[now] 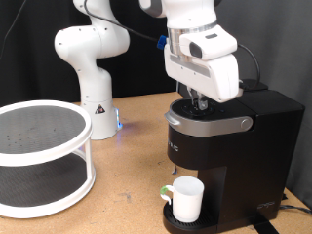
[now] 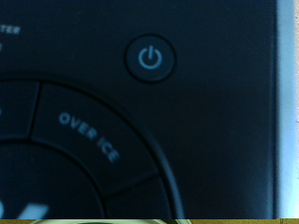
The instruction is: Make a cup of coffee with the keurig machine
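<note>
The black keurig machine (image 1: 229, 146) stands at the exterior view's right with its lid down. The small white cup (image 1: 187, 198) sits on the drip tray (image 1: 172, 220) under the brew head, handle towards the exterior view's left. My gripper (image 1: 200, 103) hangs straight down over the machine's top panel, its dark fingers together and their tips at or just above the surface. The wrist view is filled by that panel (image 2: 224, 140), very close: a lit blue power button (image 2: 149, 58) and a curved key marked OVER ICE (image 2: 89, 135). No fingers show there.
A white two-tier round rack (image 1: 39, 156) stands at the exterior view's left on the wooden table (image 1: 127, 166). The white robot base (image 1: 93, 78) is behind, with a blue light at its foot. A cable (image 1: 292, 203) runs from the machine's right side.
</note>
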Action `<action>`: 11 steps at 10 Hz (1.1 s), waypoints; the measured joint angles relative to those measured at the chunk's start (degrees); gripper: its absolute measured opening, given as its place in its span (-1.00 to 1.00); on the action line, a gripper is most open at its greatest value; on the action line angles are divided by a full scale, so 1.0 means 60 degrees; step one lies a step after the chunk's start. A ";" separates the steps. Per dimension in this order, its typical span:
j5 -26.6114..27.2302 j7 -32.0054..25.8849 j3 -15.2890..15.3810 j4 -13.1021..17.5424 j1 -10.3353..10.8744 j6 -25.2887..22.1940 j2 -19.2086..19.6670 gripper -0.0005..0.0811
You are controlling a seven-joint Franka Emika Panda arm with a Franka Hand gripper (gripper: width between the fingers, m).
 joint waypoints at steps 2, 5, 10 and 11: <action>0.0103 -0.0121 0.0083 -0.0197 0.0058 0.0176 -0.0041 -0.98; 0.0195 -0.0176 0.0213 -0.0486 0.0124 0.0364 -0.0219 -0.98; 0.0069 0.0308 0.0229 -0.0607 0.0134 0.0308 -0.0311 -0.98; 0.0066 0.0455 0.0204 -0.0531 0.0116 0.0054 -0.0285 -0.98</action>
